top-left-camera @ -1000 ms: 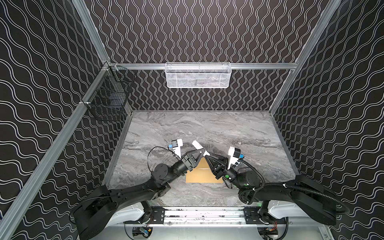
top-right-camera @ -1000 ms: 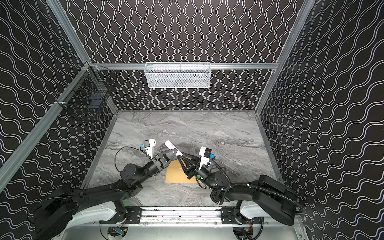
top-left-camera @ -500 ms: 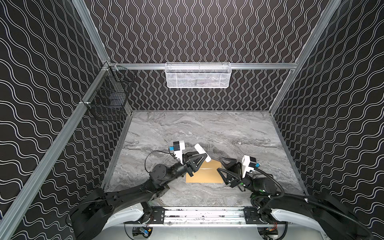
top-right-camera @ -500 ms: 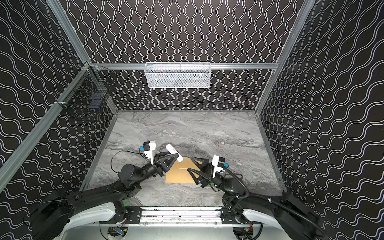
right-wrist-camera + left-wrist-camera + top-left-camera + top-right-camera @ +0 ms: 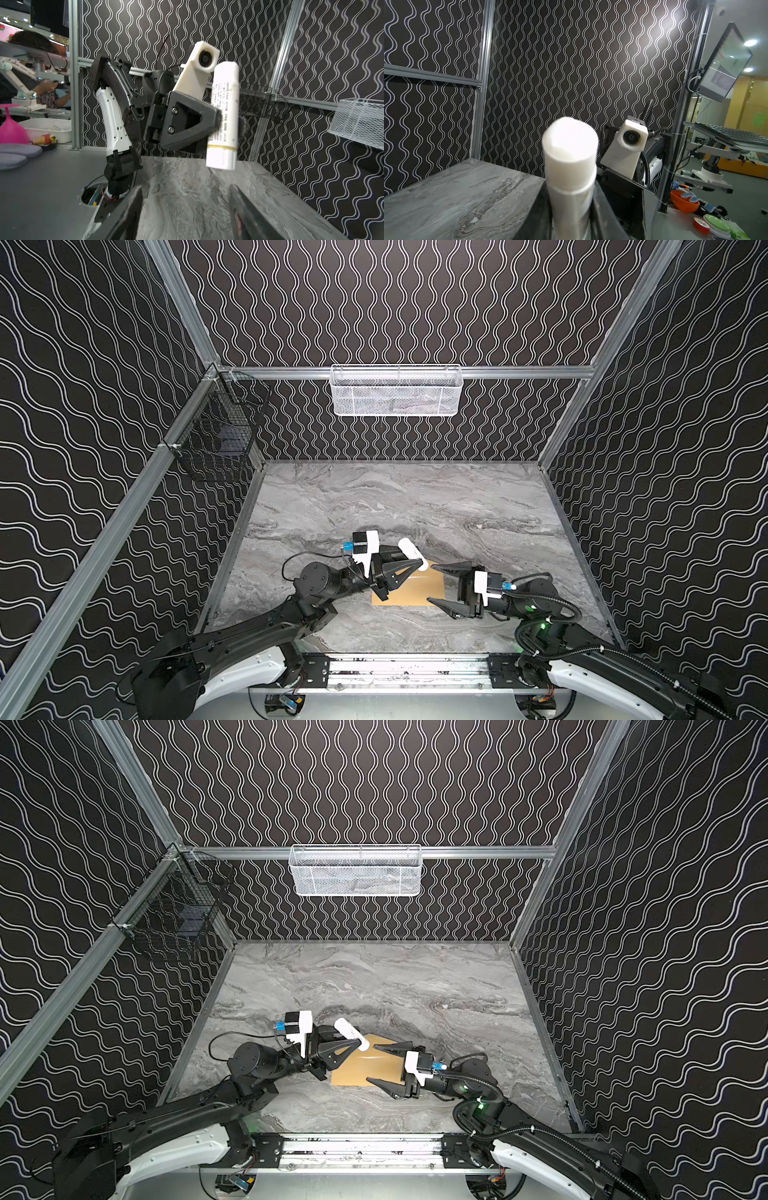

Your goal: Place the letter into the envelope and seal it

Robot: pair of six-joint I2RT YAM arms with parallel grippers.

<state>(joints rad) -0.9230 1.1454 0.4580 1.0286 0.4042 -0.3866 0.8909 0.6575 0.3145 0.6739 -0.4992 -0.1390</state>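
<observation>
The tan envelope (image 5: 415, 592) (image 5: 376, 1070) lies flat on the marble table near the front, between the two arms. My left gripper (image 5: 409, 563) (image 5: 353, 1041) (image 5: 571, 218) hovers over the envelope's back left corner, shut on a white cylinder (image 5: 411, 552) (image 5: 350, 1032) (image 5: 570, 166) (image 5: 223, 116) with printed text. My right gripper (image 5: 433, 583) (image 5: 372, 1063) (image 5: 187, 216) stands open at the envelope's right edge, its fingers spread wide with nothing between them. The letter is not visible in any view.
A white mesh basket (image 5: 397, 391) hangs on the back wall and a black wire basket (image 5: 216, 439) on the left wall. Patterned walls close off three sides. A metal rail (image 5: 407, 666) runs along the table's front edge.
My right gripper has opened and drawn back to the right, away from the left gripper and the cylinder. The left gripper kept hold of the cylinder and lifted slightly.
</observation>
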